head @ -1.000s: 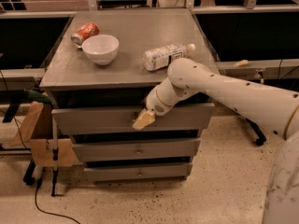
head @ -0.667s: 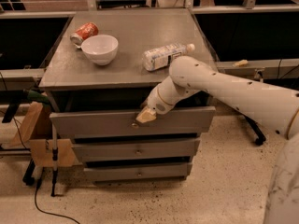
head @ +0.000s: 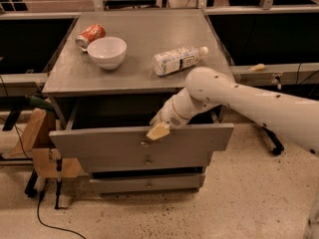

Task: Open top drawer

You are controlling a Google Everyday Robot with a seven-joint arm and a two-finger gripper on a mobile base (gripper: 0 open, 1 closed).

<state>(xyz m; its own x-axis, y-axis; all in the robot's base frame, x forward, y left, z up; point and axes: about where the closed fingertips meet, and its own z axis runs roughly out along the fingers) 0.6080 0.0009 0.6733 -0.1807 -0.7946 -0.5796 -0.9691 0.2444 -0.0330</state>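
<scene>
At the cabinet's front, the white arm (head: 249, 101) enters from the right and slopes down and leftward, its wrist bent toward the top drawer (head: 99, 146). The drawer stands partly out of the grey cabinet (head: 149, 31), its wide front panel forward of the two lower drawers (head: 149, 184) and a dark gap showing behind it. On the cabinet top lie a tipped red can (head: 90, 34), a white bowl (head: 107, 51) just beside it, and a plastic bottle (head: 177, 59) on its side, near the arm's elbow but apart from it. Cardboard (head: 37, 136) leans at the cabinet's left side and a black cable (head: 50, 223) runs over the floor. The gripper (head: 158, 131), tan at its tip, rests at the panel's upper edge, just above and right of the knob (head: 144, 144); whether it is parted or clamped there cannot be told.
</scene>
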